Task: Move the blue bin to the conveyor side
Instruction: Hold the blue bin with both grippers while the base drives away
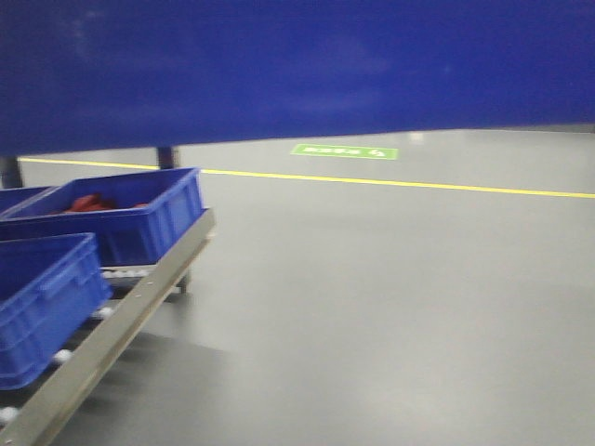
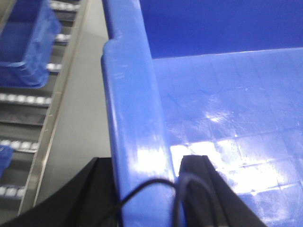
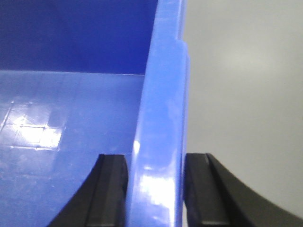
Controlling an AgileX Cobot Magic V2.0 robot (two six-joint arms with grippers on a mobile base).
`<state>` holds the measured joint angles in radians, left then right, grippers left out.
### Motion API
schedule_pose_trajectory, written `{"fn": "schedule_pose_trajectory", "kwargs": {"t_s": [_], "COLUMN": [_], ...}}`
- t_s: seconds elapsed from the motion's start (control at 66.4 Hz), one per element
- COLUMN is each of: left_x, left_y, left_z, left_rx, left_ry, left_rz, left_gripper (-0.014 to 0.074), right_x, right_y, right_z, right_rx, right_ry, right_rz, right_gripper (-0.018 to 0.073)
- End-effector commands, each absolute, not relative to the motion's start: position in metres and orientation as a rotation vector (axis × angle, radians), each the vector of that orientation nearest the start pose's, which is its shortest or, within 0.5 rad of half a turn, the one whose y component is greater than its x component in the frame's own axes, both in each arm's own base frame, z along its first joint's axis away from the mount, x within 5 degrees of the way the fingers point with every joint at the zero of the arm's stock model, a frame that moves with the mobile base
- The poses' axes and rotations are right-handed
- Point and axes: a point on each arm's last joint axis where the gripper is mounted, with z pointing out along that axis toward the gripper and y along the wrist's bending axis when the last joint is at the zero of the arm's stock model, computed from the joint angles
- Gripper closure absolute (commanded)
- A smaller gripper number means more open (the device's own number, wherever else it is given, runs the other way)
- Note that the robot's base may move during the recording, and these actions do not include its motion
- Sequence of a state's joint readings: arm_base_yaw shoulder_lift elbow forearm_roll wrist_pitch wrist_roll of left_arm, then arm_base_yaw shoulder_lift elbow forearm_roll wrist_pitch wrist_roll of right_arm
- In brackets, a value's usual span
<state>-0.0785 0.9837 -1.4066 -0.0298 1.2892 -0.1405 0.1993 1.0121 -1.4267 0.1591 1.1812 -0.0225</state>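
The blue bin (image 1: 297,65) hangs close to the front camera, its glossy wall filling the top of that view. My left gripper (image 2: 147,189) is shut on the bin's left rim (image 2: 132,109), one finger outside and one inside over the shiny floor (image 2: 227,104). My right gripper (image 3: 156,189) is shut on the right rim (image 3: 161,109), its fingers (image 3: 111,189) pressed against both sides of the wall. Grey floor shows beyond both rims. The conveyor is at the left.
A metal roller rack (image 1: 121,321) stands at the left with a blue crate of red packets (image 1: 121,214) and a nearer blue crate (image 1: 42,297). The same rack (image 2: 28,118) lies below the bin's left side. The grey floor carries a yellow line (image 1: 418,184) and a green sign (image 1: 344,151).
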Motion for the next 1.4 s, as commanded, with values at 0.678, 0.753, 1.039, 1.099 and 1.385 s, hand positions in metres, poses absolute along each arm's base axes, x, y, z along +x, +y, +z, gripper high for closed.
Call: {"fn": "schedule_pose_trajectory", "kwargs": {"t_s": [0.678, 0.753, 1.039, 1.099, 1.385], "left_x": [0.1445, 0.1445, 0.1445, 0.1445, 0.1445], "left_y": [-0.0104, -0.0104, -0.0104, -0.0104, -0.0104], "left_z": [0.4678, 0.4678, 0.4678, 0.4678, 0.4678], "left_rx": [-0.046, -0.046, -0.046, -0.046, -0.046], "left_ry": [2.251, 2.251, 2.251, 2.251, 2.251], "left_rz": [-0.094, -0.094, -0.094, -0.094, -0.094], "left_gripper": [0.0614, 0.0614, 0.0614, 0.0614, 0.0614], "right_x": [0.1546, 0.1546, 0.1546, 0.1546, 0.1546], "right_y": [0.0385, 0.0385, 0.0385, 0.0385, 0.0385], "right_z": [0.4812, 0.4812, 0.4812, 0.4812, 0.4812], "right_rx": [-0.253, -0.253, -0.253, -0.253, -0.253], "right_ry": [2.099, 2.099, 2.099, 2.099, 2.099], "right_rz": [0.211, 0.211, 0.211, 0.211, 0.211], "right_gripper": [0.0636, 0.0636, 0.0636, 0.0636, 0.0636]}}
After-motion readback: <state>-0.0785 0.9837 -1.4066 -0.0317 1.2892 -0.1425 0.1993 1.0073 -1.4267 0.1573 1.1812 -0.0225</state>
